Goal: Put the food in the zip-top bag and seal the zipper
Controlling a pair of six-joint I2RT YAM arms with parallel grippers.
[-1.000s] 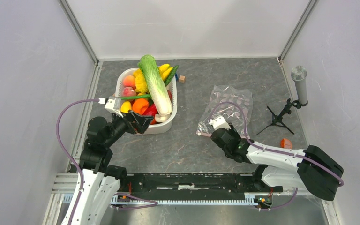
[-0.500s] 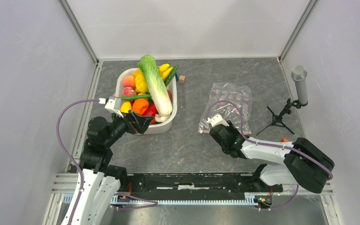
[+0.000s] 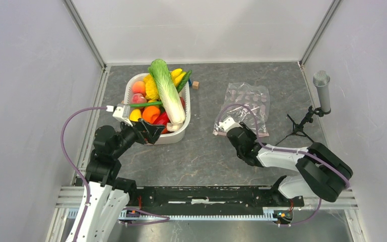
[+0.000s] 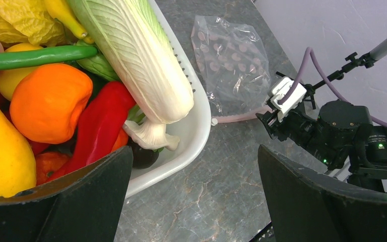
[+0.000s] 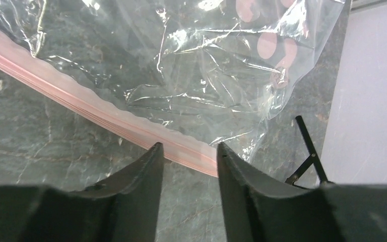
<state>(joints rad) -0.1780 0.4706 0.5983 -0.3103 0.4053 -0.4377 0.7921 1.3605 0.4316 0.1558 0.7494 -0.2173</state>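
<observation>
The food fills a white tub (image 3: 180, 135): a long green-and-white napa cabbage (image 3: 167, 93), yellow bananas (image 3: 178, 75), an orange fruit (image 3: 151, 114) and a red pepper (image 4: 98, 126). My left gripper (image 3: 150, 133) is wide open at the tub's near corner, its jaws above the rim (image 4: 196, 136). The clear zip-top bag (image 3: 246, 107) lies flat and empty to the right. My right gripper (image 3: 230, 127) is open at the bag's near edge. In the right wrist view its fingertips (image 5: 189, 149) flank the pink zipper (image 5: 80, 101) near its end, without pinching it.
A microphone (image 3: 322, 91) on a small black tripod (image 3: 297, 130) stands at the right wall. A small wooden block (image 3: 195, 84) lies to the right of the tub, near its back corner. Grey walls enclose the table on three sides.
My right gripper has moved away from the arm bases, and the bag has slid farther back with it. The left arm has not moved.
</observation>
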